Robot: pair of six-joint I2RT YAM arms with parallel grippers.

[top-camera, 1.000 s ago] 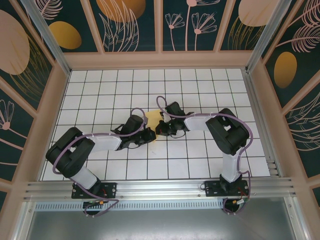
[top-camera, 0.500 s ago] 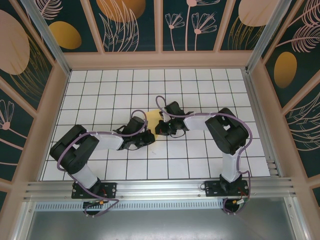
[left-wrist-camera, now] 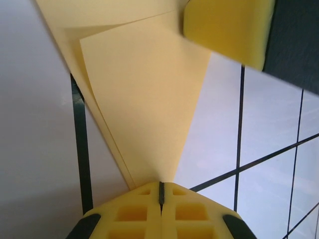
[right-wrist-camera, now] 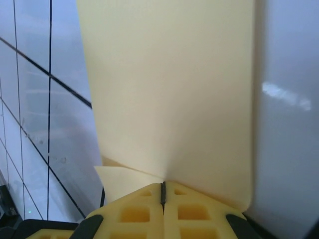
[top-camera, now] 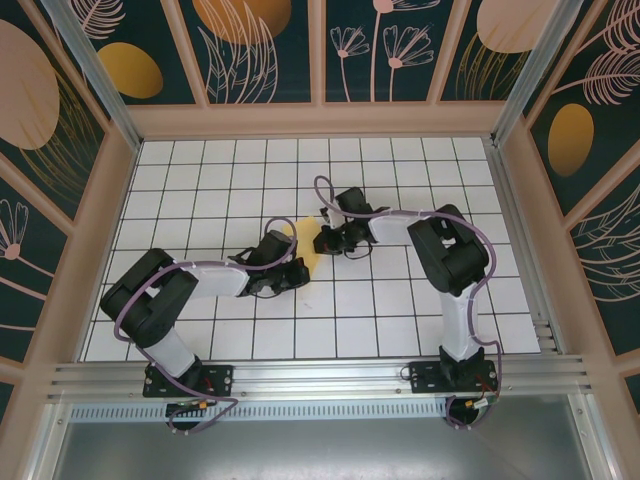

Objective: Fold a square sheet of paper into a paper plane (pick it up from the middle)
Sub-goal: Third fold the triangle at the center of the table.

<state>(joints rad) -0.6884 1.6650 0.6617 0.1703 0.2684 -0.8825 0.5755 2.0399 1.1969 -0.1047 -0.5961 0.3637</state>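
White grid table (top-camera: pixel 200 180), centre: left gripper (left-wrist-camera: pixel 160 191) is clamped on the narrow end of the folded sheet of paper (left-wrist-camera: pixel 144 99). Right gripper (right-wrist-camera: pixel 162 191) is shut, pressing along its side edge. The sheet is probably held still for this crease.

No text, label, brand, number or sign can be read. The paper (left-wrist-camera: pixel 144 94) is plain yellow, the table (top-camera: pixel 400 320) shows only black grid lines on white, and the walls (top-camera: pixel 260 50) carry drawn plants and ovals without lettering.
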